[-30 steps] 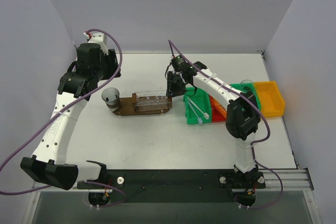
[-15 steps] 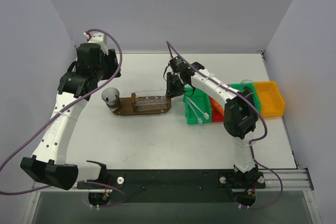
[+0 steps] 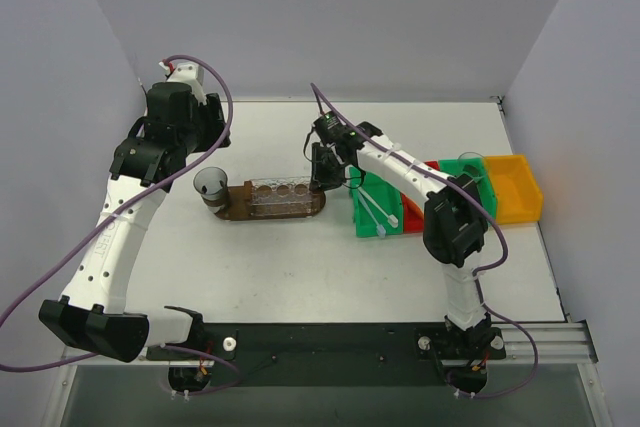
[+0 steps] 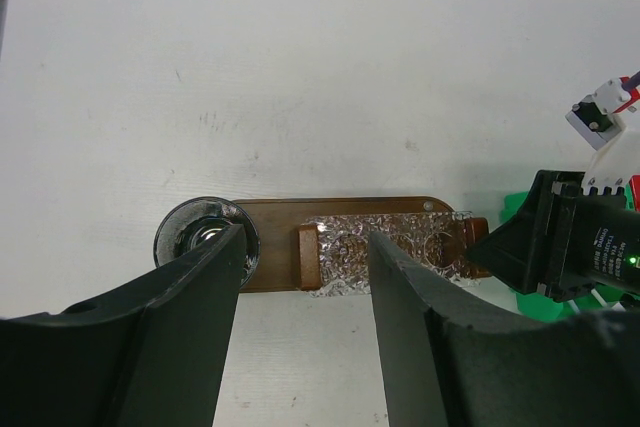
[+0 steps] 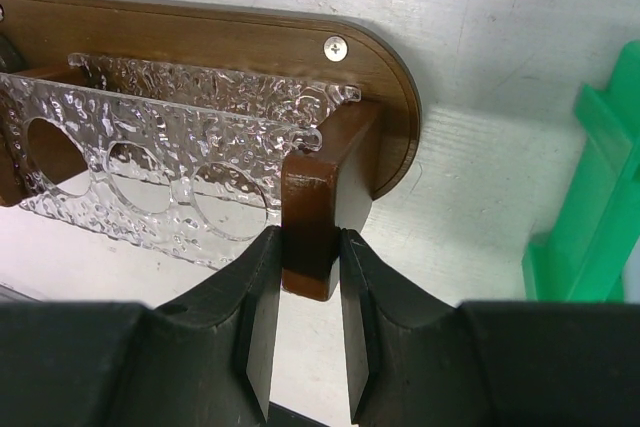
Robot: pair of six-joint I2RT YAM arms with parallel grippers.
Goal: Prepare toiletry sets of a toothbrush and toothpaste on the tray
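White tabletop (image 3: 300, 277) is stretching from the black base rail (image 3: 330, 352) at the near edge back to plain grey walls. Just past the open near stretch, right of centre, a green bin (image 3: 356, 219) is holding slim white toothbrushes (image 3: 372, 209), which are lying loose inside it. A red bin (image 3: 413, 215) is sitting against its right side, and a yellow bin (image 3: 515, 192) is standing farther right. The right arm is reaching diagonally over the green and red bins, covering most of the red one, so its contents cannot be made out. Left of the green bin, close but with a strip of table between them, the tray (image 5: 220, 32) is lying lengthwise across the middle of the table. It is carrying a clear textured rack (image 5: 200, 97) with three round holes. The right gripper (image 5: 307, 247) is pinching the brown end post (image 5: 310, 197) at the tray's right end, with both fingers pressing against its sides. At the tray's left end a clear round cup (image 3: 212, 185) is standing upright. The left gripper (image 4: 305, 247) is hovering above that end with its fingers spread apart and nothing between them. In its wrist view one finger is hiding part of the cup and the other is cutting across the rack. Farther back on the right, what looks like a second clear cup (image 3: 468, 159) is standing in a second green bin. Purple cables are looping off both arms.
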